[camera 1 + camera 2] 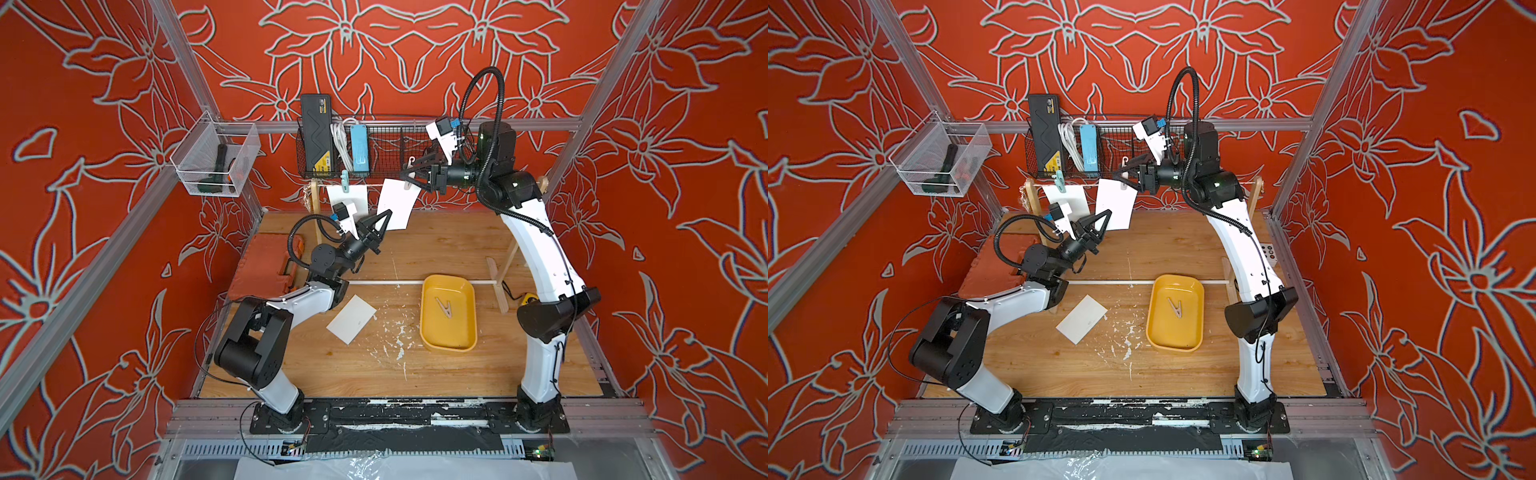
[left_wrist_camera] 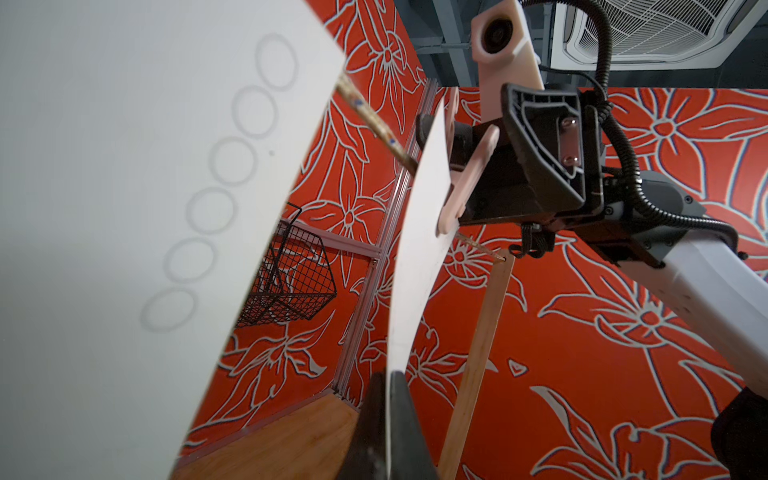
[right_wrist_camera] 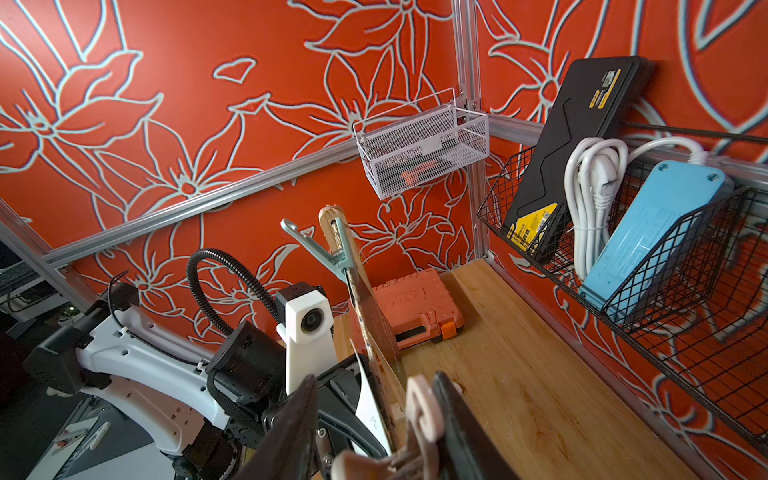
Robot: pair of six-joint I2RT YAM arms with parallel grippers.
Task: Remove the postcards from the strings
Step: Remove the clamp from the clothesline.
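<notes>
Two white postcards hang from the strings [image 2: 370, 116] between two wooden posts. A teal clothespin [image 1: 345, 180] holds the left postcard [image 1: 347, 199]. The middle postcard [image 1: 399, 203] [image 1: 1117, 205] hangs tilted under a pink clothespin [image 1: 409, 179] [image 3: 422, 405]. My left gripper [image 1: 387, 214] [image 2: 388, 382] is shut on that postcard's lower edge. My right gripper [image 1: 405, 174] [image 3: 376, 380] reaches in from the right at string height, with its fingers part open around the pink clothespin's two handles. A third postcard [image 1: 351, 319] lies flat on the table.
A yellow tray [image 1: 428, 328] with a beige clothespin [image 1: 444, 308] in it sits at centre right. An orange case [image 1: 266, 270] lies at the left wall. A black wire basket [image 1: 374, 158] hangs right behind the string. A white rod [image 1: 382, 282] joins the posts' feet.
</notes>
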